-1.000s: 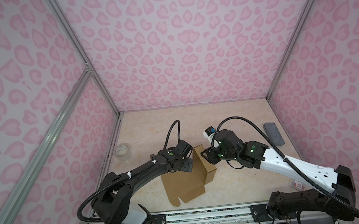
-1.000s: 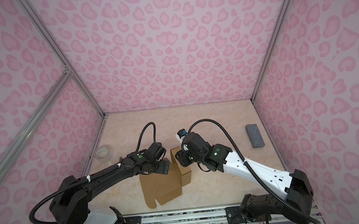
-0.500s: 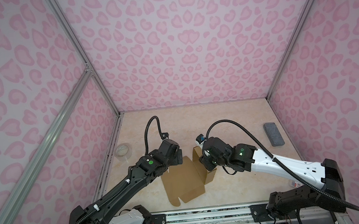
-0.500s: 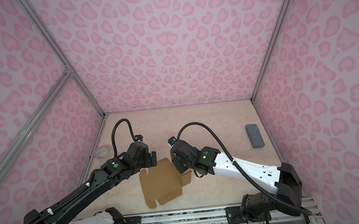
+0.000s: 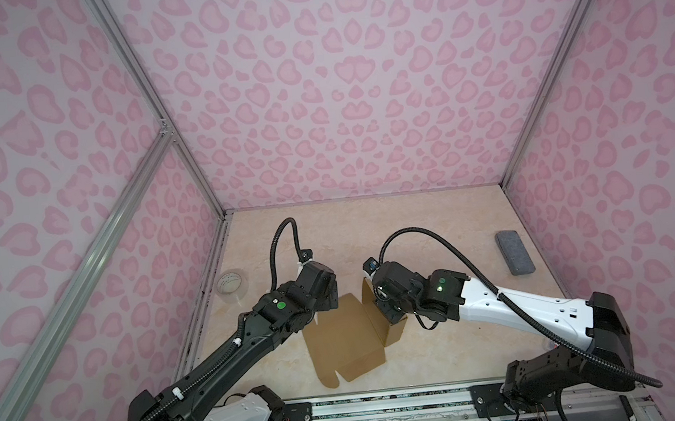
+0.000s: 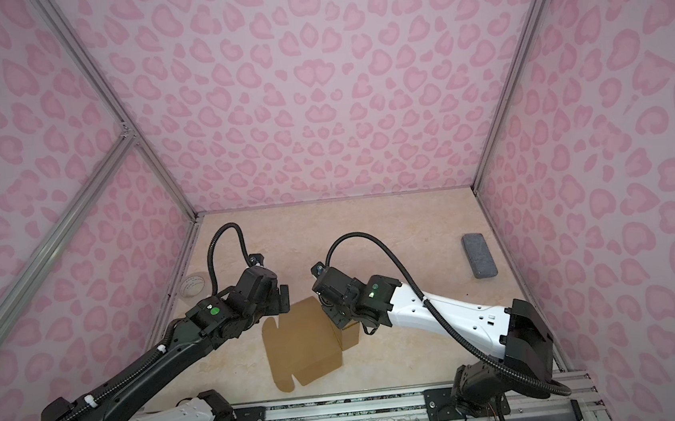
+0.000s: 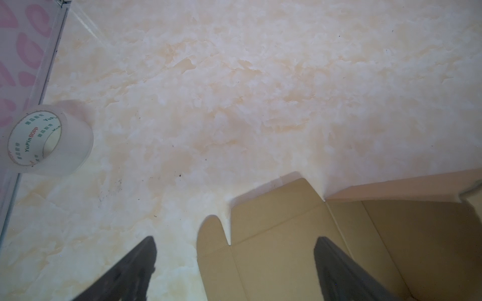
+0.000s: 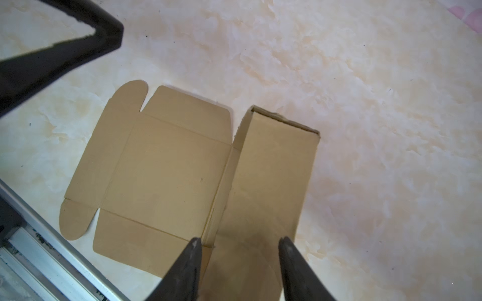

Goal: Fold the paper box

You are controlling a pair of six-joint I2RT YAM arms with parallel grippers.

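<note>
The beige marble-look table (image 5: 433, 228) is the biggest thing. The plain brown cardboard paper box (image 5: 339, 344) lies mostly flat on it, right under both tools. One tall side flap (image 8: 276, 169) stands up just below the right gripper (image 8: 240, 239). Its jaws are part way apart over the flap, and I can't tell if they squeeze it. If they slip, the flap could flop back down. The left gripper (image 7: 234, 238) hangs wide apart over the box's corner tabs, holding nothing (so nothing pins the sheet). A push from the right could slide the whole box away. The grey rectangular block (image 5: 514, 252) and clear tape roll (image 7: 49, 138) sit well off to the sides, prob no trouble.
</note>
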